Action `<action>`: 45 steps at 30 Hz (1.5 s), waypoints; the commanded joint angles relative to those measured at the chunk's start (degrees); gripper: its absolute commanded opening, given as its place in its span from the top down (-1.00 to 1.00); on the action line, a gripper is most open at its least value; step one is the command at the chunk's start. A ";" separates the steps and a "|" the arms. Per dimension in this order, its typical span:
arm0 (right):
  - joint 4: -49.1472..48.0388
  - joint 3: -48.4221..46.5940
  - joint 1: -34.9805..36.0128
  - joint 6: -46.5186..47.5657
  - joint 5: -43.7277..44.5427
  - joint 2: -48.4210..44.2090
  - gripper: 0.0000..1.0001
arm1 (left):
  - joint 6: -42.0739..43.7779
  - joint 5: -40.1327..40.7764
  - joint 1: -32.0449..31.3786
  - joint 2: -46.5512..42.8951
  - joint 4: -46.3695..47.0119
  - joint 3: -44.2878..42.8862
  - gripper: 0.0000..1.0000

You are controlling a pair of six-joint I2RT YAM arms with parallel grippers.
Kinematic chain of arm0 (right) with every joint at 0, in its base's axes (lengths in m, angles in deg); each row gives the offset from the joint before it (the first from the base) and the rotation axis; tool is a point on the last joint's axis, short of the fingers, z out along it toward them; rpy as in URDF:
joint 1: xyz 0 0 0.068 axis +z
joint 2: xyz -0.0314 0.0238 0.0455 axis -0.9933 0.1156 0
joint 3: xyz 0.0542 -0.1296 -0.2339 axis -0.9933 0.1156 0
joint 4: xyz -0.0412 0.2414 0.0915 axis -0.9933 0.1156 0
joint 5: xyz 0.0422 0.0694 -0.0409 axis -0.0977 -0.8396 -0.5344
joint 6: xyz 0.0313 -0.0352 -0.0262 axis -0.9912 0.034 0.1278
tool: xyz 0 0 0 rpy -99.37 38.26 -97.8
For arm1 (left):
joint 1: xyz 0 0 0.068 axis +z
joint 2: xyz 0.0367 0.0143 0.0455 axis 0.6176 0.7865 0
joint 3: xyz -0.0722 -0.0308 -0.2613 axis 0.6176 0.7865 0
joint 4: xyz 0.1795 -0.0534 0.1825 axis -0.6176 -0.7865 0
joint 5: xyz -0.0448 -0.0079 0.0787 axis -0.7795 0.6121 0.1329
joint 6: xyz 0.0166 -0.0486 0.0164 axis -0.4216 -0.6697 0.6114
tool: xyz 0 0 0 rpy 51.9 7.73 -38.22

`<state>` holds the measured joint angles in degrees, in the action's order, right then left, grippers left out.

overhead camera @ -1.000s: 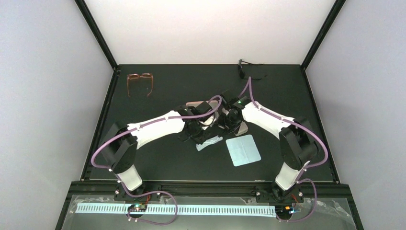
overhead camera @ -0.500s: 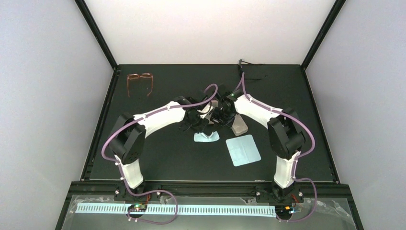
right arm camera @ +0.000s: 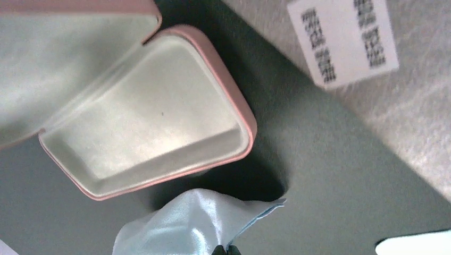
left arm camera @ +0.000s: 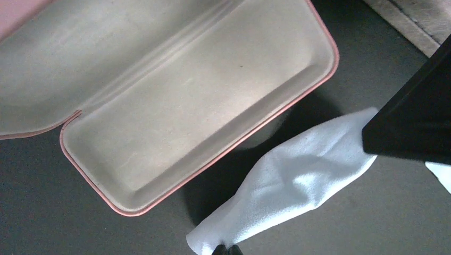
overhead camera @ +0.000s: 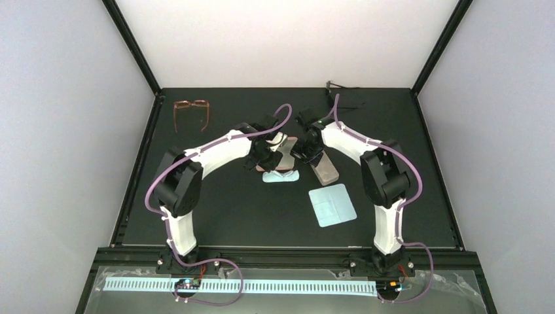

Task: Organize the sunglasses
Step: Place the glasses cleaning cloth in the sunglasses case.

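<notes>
Cloth (left arm camera: 298, 175) is being dragged farther back beside the open pink case (left arm camera: 202, 106) by both clenched jaws (each pinching an end), while the black sunglasses (overhead camera: 340, 98) are waiting at the far edge of the bench (overhead camera: 216, 209).

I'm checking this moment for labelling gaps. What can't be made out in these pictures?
Sunglasses, top view: tiny, dark against the dark table; folded or open is unclear.
Left tool and right tool, wrist views: lower edge cuts them off; whether they pinch the cloth is unclear.
Grey case label, right wrist view: print blurred.
Pink case, top view: mostly hidden under the left arm and right arm.
</notes>
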<state>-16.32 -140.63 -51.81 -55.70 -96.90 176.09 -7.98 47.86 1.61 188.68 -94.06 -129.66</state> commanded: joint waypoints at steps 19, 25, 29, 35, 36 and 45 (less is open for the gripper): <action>-0.54 -8.93 -2.75 0.84 -1.15 7.36 0.98 | -0.74 2.01 4.40 4.80 0.30 -6.78 0.97; -0.89 -10.00 -3.66 1.13 -0.91 8.91 0.98 | -0.65 2.17 5.32 5.88 0.48 -6.91 0.97; -1.05 -10.37 -4.26 1.53 -0.93 9.76 0.98 | -0.60 1.70 5.72 6.70 1.07 -7.06 0.97; -1.77 -10.44 -4.65 1.45 -0.94 10.17 0.98 | -1.02 1.51 6.02 8.41 1.15 -8.60 0.97; -2.11 -10.45 -4.72 1.37 -1.19 10.31 0.98 | -1.04 1.58 6.12 8.71 1.19 -8.91 0.97; -2.21 -12.75 -4.72 1.05 -1.52 12.05 0.98 | -0.87 2.16 6.65 11.02 0.69 -11.62 0.97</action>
<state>-18.02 -151.10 -56.12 -54.52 -98.03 186.47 -8.61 49.35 7.66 198.19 -93.67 -138.19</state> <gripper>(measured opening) 0.010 0.014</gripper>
